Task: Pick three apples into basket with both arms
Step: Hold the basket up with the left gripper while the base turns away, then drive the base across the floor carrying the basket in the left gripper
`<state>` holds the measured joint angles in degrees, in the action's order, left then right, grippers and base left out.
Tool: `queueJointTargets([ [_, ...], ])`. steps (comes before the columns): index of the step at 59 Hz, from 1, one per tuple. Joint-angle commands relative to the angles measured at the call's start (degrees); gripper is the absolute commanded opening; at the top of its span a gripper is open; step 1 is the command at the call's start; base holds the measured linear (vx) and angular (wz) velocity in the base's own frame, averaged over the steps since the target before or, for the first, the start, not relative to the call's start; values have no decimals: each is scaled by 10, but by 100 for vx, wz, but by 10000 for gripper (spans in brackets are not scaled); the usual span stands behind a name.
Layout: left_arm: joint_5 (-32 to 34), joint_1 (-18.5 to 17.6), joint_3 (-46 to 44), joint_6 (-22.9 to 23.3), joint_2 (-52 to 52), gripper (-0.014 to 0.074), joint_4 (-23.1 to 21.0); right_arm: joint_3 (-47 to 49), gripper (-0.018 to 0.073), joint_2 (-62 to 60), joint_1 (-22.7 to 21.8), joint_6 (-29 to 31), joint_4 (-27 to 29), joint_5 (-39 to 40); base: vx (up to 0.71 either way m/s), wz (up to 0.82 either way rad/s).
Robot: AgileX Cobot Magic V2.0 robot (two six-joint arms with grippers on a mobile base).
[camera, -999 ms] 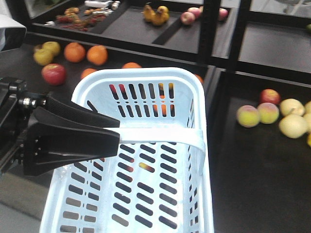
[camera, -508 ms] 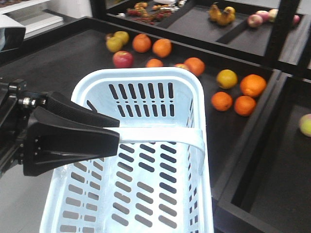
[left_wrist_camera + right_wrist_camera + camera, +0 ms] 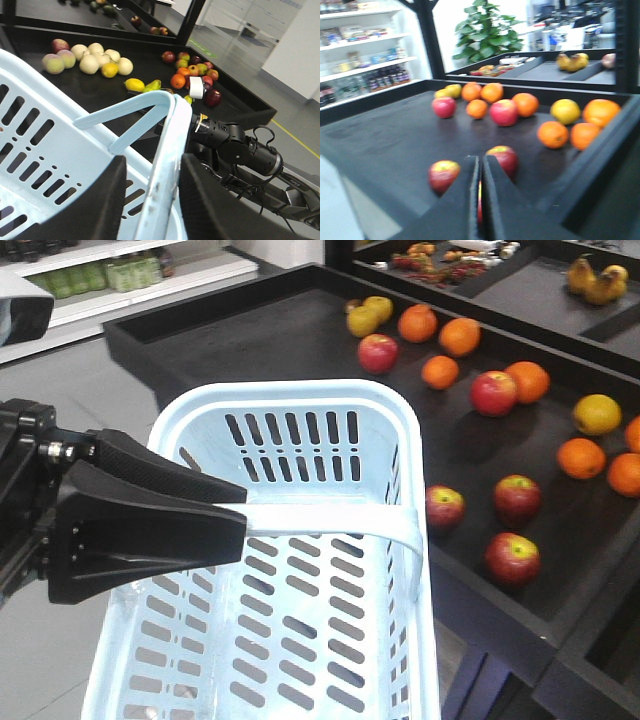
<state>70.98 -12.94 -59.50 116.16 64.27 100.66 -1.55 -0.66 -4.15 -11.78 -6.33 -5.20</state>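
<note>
The left hand (image 3: 240,512) is clamped on the handle of the basket (image 3: 290,392), one black finger on each side of it. The flat band handle (image 3: 330,518) runs away to the hand's right, across the opening. The basket is empty, showing only its slotted floor. Past its right wall, on the side away from that hand, the three apples (image 3: 512,558) lie apart from one another on the black rimmed worktop (image 3: 300,340), one of them just beside the basket. The right hand (image 3: 480,162) is closed to a thin slit with nothing gripped. Two of those apples sit just beyond its fingertips, one to each side. Farther out on the worktop are two brighter red apples (image 3: 493,392), scattered oranges (image 3: 460,336) and yellow-green fruit (image 3: 365,315). Far beyond the left hand, a white shelf (image 3: 150,288) holds green bottles (image 3: 75,280).
</note>
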Motion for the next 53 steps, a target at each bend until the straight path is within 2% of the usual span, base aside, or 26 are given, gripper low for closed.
queueJointTargets([
  [1, 74, -3, -15, -4, -14, -6, 12, -8, -4, -7, 1, 3, -6, 43, -11, 44],
  [53, 74, -3, -15, -4, -14, -6, 12, -8, -4, -7, 1, 3, -6, 43, -9, 47],
])
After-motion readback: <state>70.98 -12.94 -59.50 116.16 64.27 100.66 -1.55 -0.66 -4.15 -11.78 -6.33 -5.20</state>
